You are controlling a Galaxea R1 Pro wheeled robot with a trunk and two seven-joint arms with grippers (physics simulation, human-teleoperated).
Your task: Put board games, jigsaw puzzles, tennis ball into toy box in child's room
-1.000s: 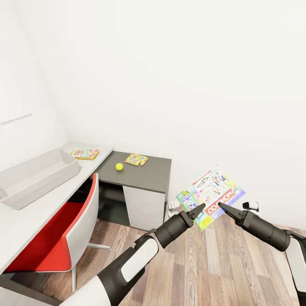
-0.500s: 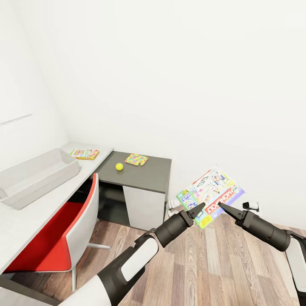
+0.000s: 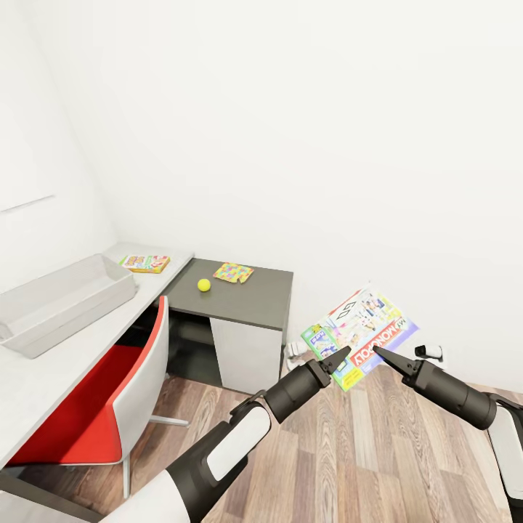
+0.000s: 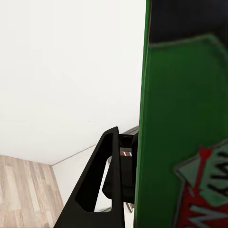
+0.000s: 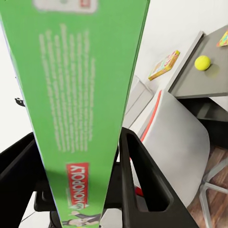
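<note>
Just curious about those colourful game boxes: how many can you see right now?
2: a green-edged board game held between both grippers above the floor, and a yellow-orange board game on the light grey desk wing. Others may be out of view.

The toy box (image 3: 51, 305) runs off the left edge. The yellow-orange board game (image 3: 144, 263) by the worktop's (image 3: 43, 378) far corner is too small to read.

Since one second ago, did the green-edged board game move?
No. The green-edged board game keeps its place between both grippers.
</note>
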